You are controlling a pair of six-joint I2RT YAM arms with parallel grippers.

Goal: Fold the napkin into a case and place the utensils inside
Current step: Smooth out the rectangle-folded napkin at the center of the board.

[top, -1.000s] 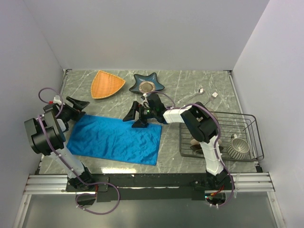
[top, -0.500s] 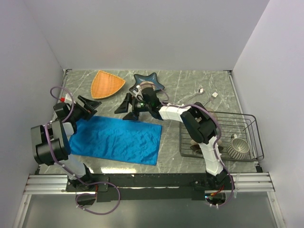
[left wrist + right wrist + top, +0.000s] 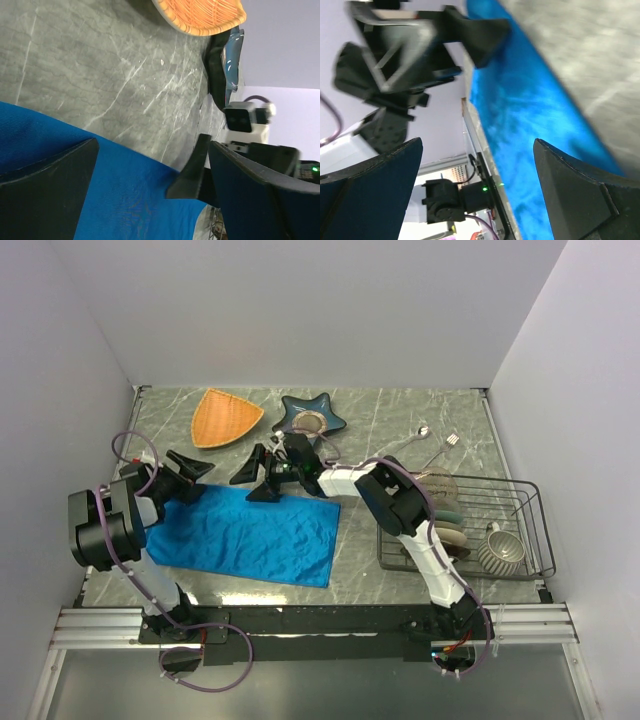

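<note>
The napkin lies flat as a bright blue rectangle on the marble table. My left gripper stands open at its far left corner, with nothing between the fingers. Open too, my right gripper hovers over the napkin's far edge, a short way to the right of the left one. The left wrist view has blue cloth under the left gripper, with a right finger just beyond. In the right wrist view the napkin runs below the right gripper. The utensils, spoon and fork, lie far right.
An orange triangular dish and a dark star-shaped dish sit behind the napkin. A wire rack with plates and a ribbed cup stands at the right. Walls close in the left, back and right sides.
My right gripper has slid left along the napkin's far edge. My left gripper has swung right, to the far left corner. Both have stayed open, and the napkin lies as before.
</note>
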